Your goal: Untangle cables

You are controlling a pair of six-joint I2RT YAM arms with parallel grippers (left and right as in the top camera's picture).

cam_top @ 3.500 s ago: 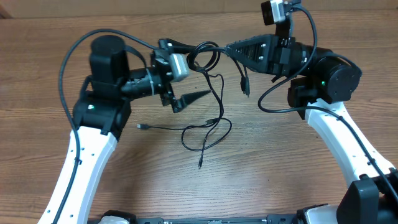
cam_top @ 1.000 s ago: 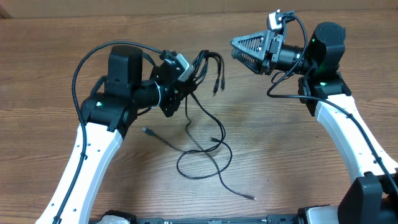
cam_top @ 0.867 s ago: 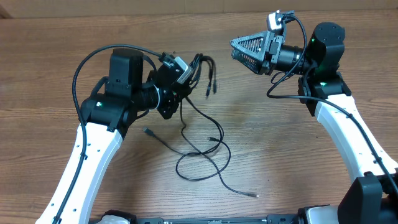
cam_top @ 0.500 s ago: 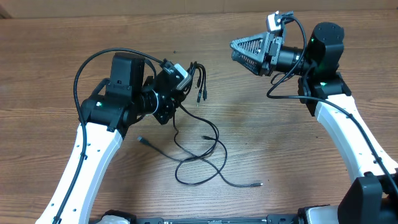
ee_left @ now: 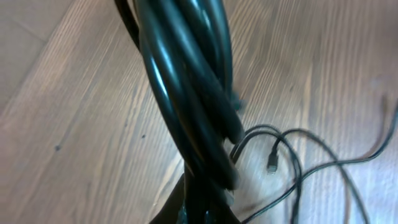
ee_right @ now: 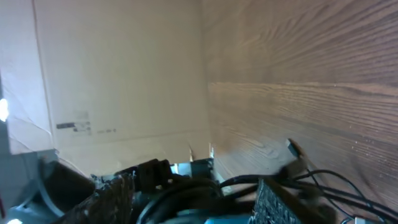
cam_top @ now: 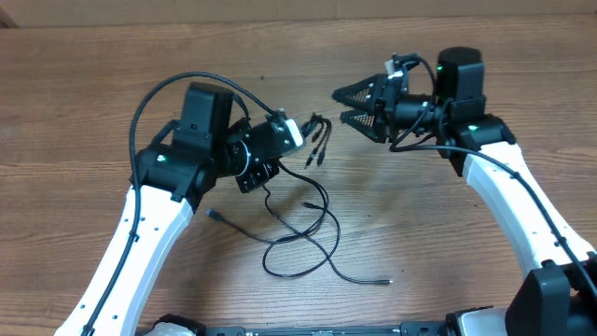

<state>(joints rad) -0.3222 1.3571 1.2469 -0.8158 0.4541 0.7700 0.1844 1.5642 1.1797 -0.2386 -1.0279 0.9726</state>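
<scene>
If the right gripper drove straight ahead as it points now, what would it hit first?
Probably the looped cables held by the left gripper: the right wrist view shows them between the right gripper's open jaws. Depth is unclear.

The left gripper (cam_top: 297, 133) sits near the middle of the wooden table (cam_top: 75, 112), raised on its white and black left arm (cam_top: 140, 243), clamped on a bunch of the cables (cam_top: 322, 135); three short plug ends hang from the bunch just to its right; the other strands drop to the table and spread in loose crossing loops in front of it; one plug tip (cam_top: 213, 215) lies to the left of the loops, another (cam_top: 387, 279) at the lower right; the right gripper (cam_top: 339, 105) points leftward at the bunch, near it but apart, its two fingers spread; the right arm (cam_top: 508, 196) reaches in from the lower right.
</scene>
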